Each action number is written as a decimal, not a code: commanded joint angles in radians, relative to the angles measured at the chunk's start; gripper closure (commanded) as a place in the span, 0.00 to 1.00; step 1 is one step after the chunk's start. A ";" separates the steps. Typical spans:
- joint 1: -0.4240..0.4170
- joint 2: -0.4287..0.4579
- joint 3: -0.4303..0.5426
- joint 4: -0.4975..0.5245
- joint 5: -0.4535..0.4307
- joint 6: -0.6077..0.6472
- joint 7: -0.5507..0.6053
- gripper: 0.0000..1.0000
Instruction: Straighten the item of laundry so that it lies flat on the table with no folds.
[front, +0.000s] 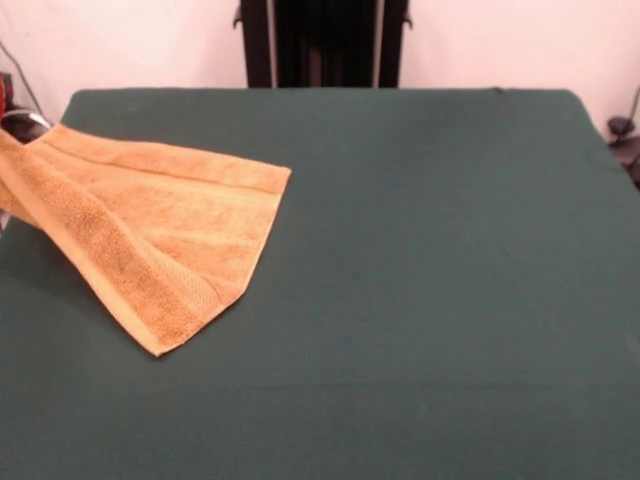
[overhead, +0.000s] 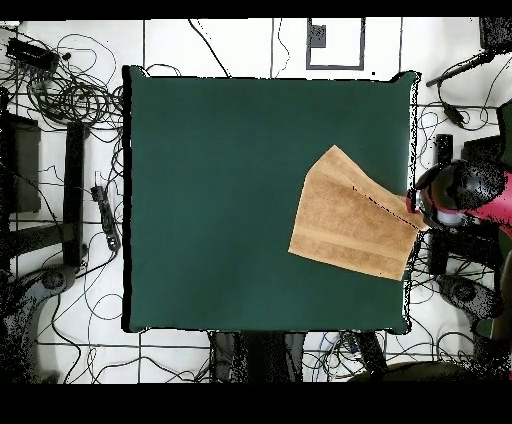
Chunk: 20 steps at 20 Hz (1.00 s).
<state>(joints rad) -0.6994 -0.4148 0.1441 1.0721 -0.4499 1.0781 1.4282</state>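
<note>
The golden-orange towel (front: 170, 235) lies at the left side of the dark green table (front: 420, 280), with a long strip doubled over along its left side. Its left end rises off the table and runs past the table's edge and out of the picture. In the overhead view the towel (overhead: 345, 215) is at the table's right edge (overhead: 250, 180). My gripper (overhead: 413, 205), on the red and black arm, is at that edge and holds the towel's raised corner. Its fingers are partly hidden by the arm.
A black frame (front: 322, 42) stands behind the table's far edge. Cables and stands (overhead: 70, 150) lie on the floor around the table. The arm's body (overhead: 462, 192) hangs beside the table's right edge in the overhead view.
</note>
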 joint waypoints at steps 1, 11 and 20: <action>0.021 0.021 0.144 0.133 0.012 -0.119 -0.152 1.00; 0.017 0.042 0.133 0.140 0.014 -0.168 -0.090 1.00; 0.019 0.117 0.181 0.129 0.019 -0.233 -0.127 1.00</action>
<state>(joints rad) -0.7064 -0.3869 0.1579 1.0916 -0.4525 0.9438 1.4282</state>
